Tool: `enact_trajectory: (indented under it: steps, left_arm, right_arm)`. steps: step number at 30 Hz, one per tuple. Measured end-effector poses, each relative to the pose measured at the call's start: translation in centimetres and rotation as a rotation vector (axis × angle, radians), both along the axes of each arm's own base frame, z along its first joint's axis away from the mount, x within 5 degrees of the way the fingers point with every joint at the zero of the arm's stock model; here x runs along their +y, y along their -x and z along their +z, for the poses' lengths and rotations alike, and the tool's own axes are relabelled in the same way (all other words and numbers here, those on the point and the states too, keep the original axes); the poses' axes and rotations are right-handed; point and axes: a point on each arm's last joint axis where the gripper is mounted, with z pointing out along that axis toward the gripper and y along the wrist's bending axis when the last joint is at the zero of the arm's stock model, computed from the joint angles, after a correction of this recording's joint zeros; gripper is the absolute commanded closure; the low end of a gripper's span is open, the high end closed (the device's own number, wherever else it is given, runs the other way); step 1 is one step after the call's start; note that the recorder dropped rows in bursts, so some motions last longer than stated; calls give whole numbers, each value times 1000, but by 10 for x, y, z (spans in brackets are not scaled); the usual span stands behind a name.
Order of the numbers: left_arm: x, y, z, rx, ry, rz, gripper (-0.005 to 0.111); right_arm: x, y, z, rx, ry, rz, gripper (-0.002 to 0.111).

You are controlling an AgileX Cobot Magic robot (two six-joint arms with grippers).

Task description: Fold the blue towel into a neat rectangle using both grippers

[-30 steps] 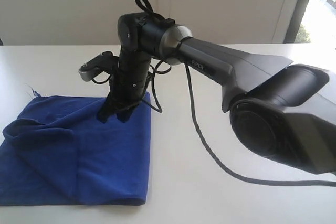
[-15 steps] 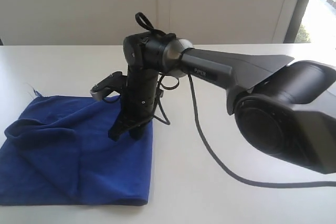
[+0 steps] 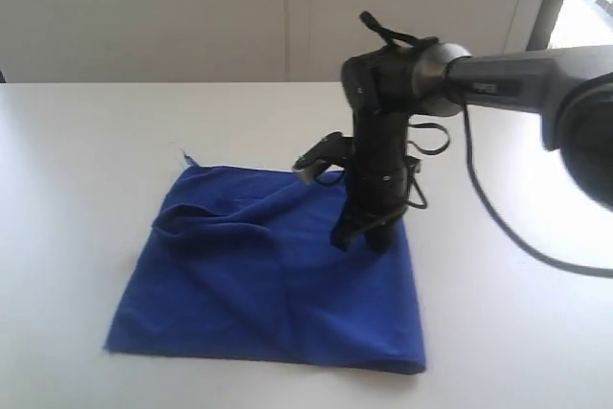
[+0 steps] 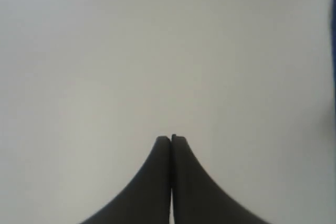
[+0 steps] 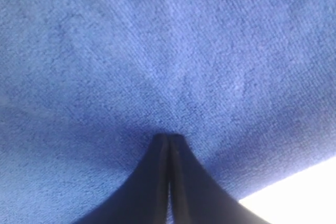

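The blue towel (image 3: pixel 254 284) lies flat on the white table (image 3: pixel 86 141) as a rough square, with a raised fold along its left part and creases across the middle. My right gripper (image 3: pixel 362 239) points straight down onto the towel near its right edge. In the right wrist view the right gripper (image 5: pixel 169 136) is shut, its tips pressed against the towel (image 5: pixel 157 51), and I see no cloth between the fingers. My left gripper (image 4: pixel 171 137) is shut with nothing in it, over bare table (image 4: pixel 157 51). It does not show in the exterior view.
The right arm's black link (image 3: pixel 536 69) reaches in from the right, and its cable (image 3: pixel 508 227) hangs down to the table. A wall stands behind the table's far edge. A thin blue strip (image 4: pixel 333 51) shows at the edge of the left wrist view.
My right gripper has moved to the right and slightly nearer with its tips on the towel. The whole towel has slid to the right across the table with it.
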Motion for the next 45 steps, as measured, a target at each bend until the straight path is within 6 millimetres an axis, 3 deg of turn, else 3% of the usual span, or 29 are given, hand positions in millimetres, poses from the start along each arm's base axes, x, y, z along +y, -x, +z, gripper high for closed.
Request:
enact_trajectory:
  steps: [7, 11, 16, 18, 21, 24, 28, 32, 35, 39, 45]
  left_arm:
    - [-22, -2, 4, -47, 87, -184, 107]
    - [-37, -2, 8, -94, 174, -330, 107]
    - [-61, 1, 18, -188, 357, -549, 107]
    - [-77, -8, 12, -163, 384, -619, 107]
    - [-123, -42, 17, -83, 327, -749, 107]
    - [-163, -79, 34, 78, 94, -871, 107]
    - [-203, -116, 36, 198, 83, -1033, 107]
    - [-216, -142, 28, 154, 121, -1038, 107]
    - [-230, -161, 9, 151, 115, -1058, 107]
    - [-255, -163, -8, 165, 111, -1106, 107]
    - [-290, -149, -16, 143, 65, -1262, 107]
  right_arm:
    - [-77, 3, 1, -45, 83, -45, 108]
    - [-97, 0, 5, -85, 97, -24, 108]
    - [-93, 0, 13, -114, 24, -33, 108]
    - [-88, 1, 35, -178, -54, -67, 108]
    - [-81, 8, 71, -240, -160, -128, 108]
    - [-68, 15, 81, -196, -312, -171, 108]
    - [-58, 25, 66, -148, -430, -144, 108]
    - [-55, 33, 50, -133, -471, -145, 108]
    - [-55, 35, 37, -173, -485, -168, 108]
    - [-56, 34, 33, -217, -488, -196, 108]
    - [-55, 33, 33, -226, -500, -206, 104]
